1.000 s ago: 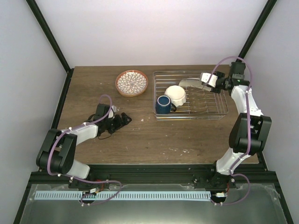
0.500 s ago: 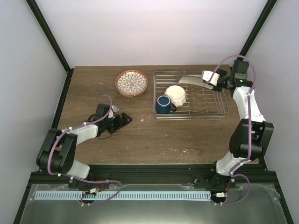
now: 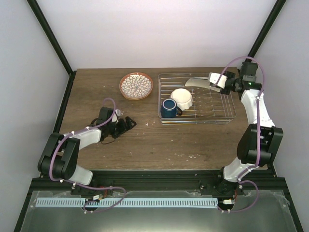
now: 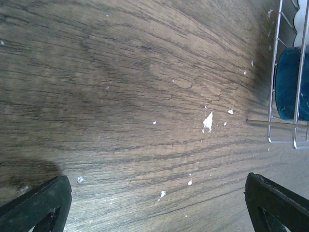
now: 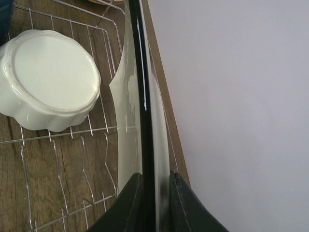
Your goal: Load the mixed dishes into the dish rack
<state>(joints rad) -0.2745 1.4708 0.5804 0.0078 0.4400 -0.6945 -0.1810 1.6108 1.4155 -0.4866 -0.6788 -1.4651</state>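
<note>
Left end effector (image 3: 126, 123) rests on the table (image 3: 145, 145), fingers wide apart, holding nothing. Patterned plate (image 3: 136, 86) waits at the dish rack's (image 3: 227, 115) 10 o'clock. Mug (image 3: 168, 107) and bowl (image 3: 182, 98) are racked. Right end effector (image 3: 213, 81) is clamped on the cream plate (image 3: 193, 84), tilted over the rack's 12 o'clock edge. Next up, I'd guess: lower it between bars, then let go.

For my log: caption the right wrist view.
Right gripper holds cream plate on edge over the rack, beside the upturned bowl.

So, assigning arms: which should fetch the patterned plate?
Left: the left gripper is open, empty, nearer the patterned plate; the right gripper is shut on the cream plate over the dish rack.
</note>
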